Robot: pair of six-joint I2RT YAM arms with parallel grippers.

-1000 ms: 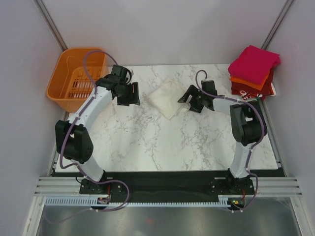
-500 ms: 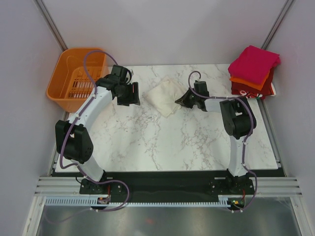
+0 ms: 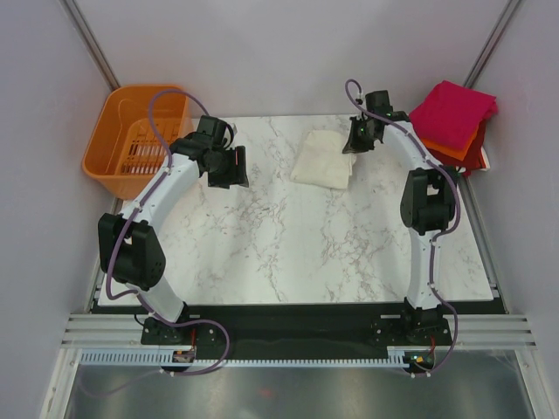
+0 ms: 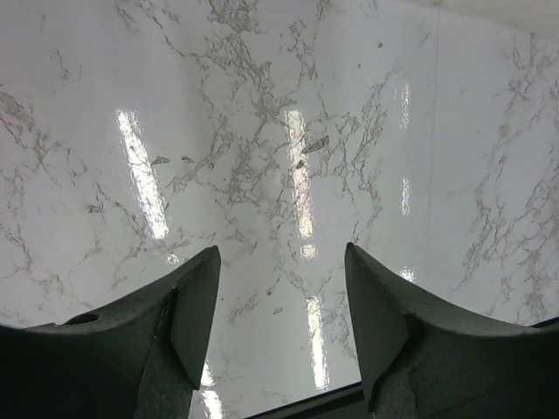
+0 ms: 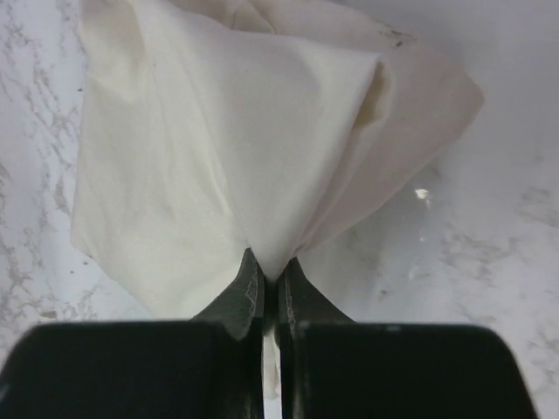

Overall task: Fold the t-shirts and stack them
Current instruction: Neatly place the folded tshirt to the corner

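A folded cream-white t-shirt lies on the marble table toward the back centre. My right gripper is shut on its right edge; in the right wrist view the cloth bunches into a point pinched between the fingers. At the back right corner sits a stack of folded t-shirts: magenta-pink on top, then orange, then dark red. My left gripper hangs open over bare marble left of the cream shirt, with nothing between its fingers.
An orange plastic slotted basket stands off the table's back left corner. The marble tabletop spreads in front of both arms. Grey walls close in on the left, the back and the right.
My right gripper closed on the cream shirt's edge and dragged it toward the back right, nearer the stack. The left arm has not moved.
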